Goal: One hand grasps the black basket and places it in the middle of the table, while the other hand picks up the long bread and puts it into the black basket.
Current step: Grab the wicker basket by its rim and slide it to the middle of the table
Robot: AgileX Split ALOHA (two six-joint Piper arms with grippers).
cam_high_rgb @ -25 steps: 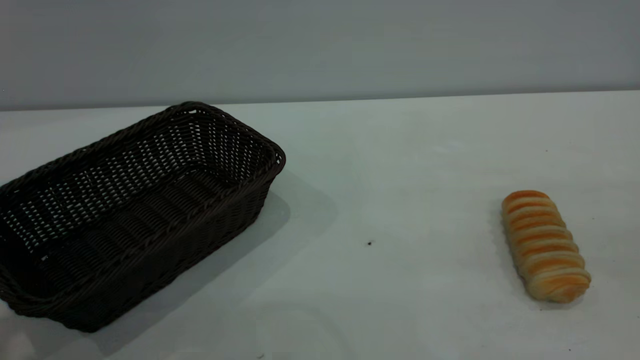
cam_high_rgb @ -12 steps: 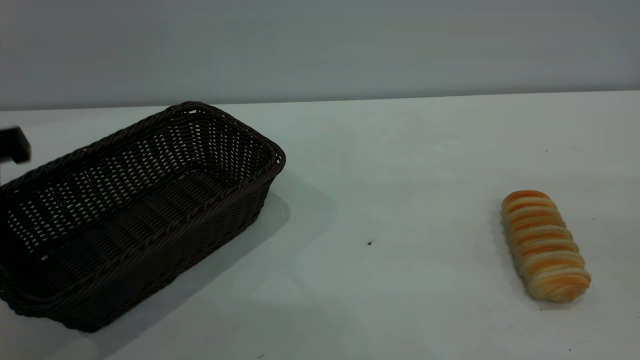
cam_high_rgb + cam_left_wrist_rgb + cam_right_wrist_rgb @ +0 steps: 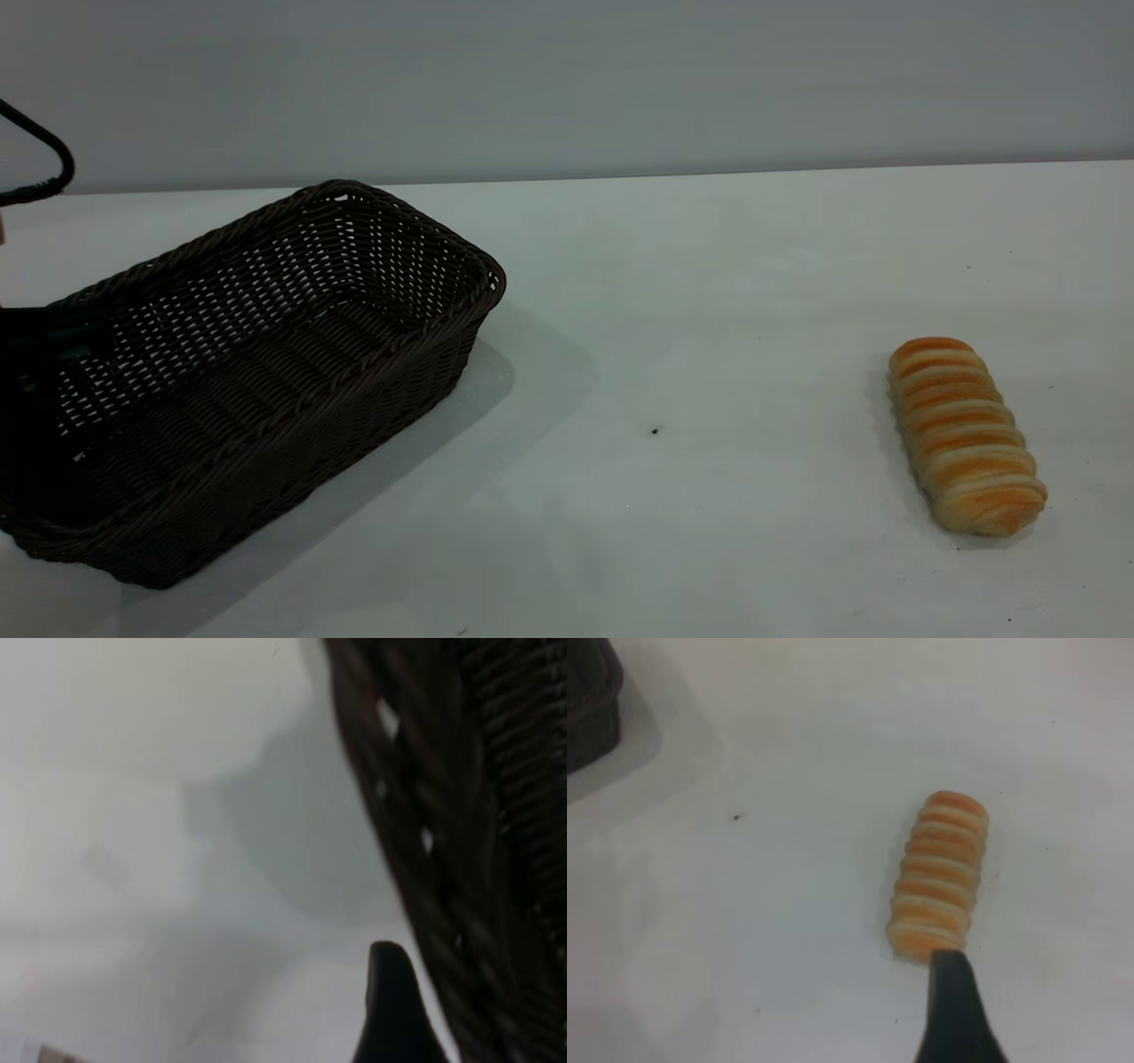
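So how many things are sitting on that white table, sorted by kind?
Baskets: 1, the black basket, on the table's left side.
Breads: 1, the long bread, on the table's right side.
Total: 2 things on the table.

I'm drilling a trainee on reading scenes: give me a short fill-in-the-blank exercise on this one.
1. The long bread lies on the ____ table.
2. The black basket holds ____.
3. The left claw is at the ____, not the bread.
4. The bread's top has orange and cream ____.

Missing words: white; nothing; basket; stripes
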